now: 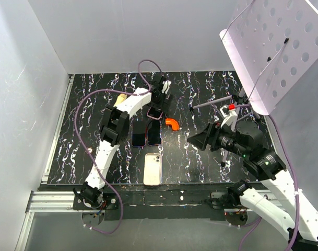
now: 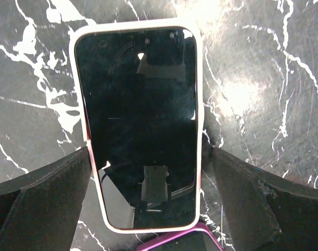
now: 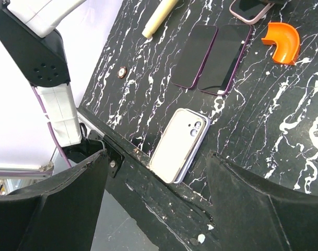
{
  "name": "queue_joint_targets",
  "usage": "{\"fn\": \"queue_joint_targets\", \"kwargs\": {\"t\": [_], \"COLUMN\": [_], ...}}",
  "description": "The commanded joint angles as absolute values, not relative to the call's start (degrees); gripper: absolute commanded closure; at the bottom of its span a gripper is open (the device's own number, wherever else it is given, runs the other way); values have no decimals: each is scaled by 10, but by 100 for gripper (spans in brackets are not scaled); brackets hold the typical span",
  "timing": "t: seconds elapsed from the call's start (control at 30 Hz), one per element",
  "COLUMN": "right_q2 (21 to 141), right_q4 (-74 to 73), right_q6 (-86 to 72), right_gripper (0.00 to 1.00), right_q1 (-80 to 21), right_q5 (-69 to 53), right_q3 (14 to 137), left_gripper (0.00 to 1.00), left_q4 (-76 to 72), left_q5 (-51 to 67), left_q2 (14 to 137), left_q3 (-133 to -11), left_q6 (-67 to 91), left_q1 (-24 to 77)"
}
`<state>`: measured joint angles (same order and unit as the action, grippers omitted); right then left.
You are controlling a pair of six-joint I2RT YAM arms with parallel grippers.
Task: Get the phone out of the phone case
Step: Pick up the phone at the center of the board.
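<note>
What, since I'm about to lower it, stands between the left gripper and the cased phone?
Nothing visible does. The left gripper is open over the cased phone, a finger on either side. The purple phone lies just past its end, not between them.

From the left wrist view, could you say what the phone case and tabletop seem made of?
Phone case: pale matte rim, likely silicone or soft plastic. Tabletop: glossy black with white veins and glare; marble or printed laminate, cannot tell.
</note>
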<state>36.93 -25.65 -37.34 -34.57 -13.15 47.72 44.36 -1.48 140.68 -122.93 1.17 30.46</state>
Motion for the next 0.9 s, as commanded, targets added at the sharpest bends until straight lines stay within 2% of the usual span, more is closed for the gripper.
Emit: {"fn": "queue_joint_targets", "kwargs": {"t": [0.0,0.03,0.1,0.2,0.27,0.37,0.47,0.57,0.67,0.77,0.87], "right_q2": [359,361,367,384,405,429,446,462,484,504,519], "right_q4": [-267,-267,-272,-278,-292,-307,-304,-301,-312,-306,-266], "right_q6": [-373,-374,-374,-373,-374,-401,-413,-424,-427,-425,-417], "right_gripper": [20,20,19,15,13,12,11,11,10,10,10], "right_q1": [-345,-345,-345,-345,-345,-345,-345,-345,-345,-345,-345], "right_q5": [-112,-112,-110,-107,-103,-77,-72,-69,-62,-82,-126], "right_q3": [488,489,492,498,508,511,505,498,501,504,498], "left_gripper": [9,13,32,56,69,80,100,100,100,100,100], "left_q4": [500,504,494,467,463,467,482,486,483,479,461], "left_q5": [-39,-44,-42,-39,-45,-41,-47,-49,-58,-59,-63], "left_q2": [1456,1459,1452,1428,1414,1402,1400,1375,1322,1237,1127], "left_q3": [-1266,-1267,-1247,-1216,-1225,-1275,-1351,-1392,-1370,-1282,-1138], "left_q6": [3,-14,-14,-12,-14,-22,-13,23,77,148,246], "left_q1": [304,304,304,304,304,304,303,302,302,302,301]}}
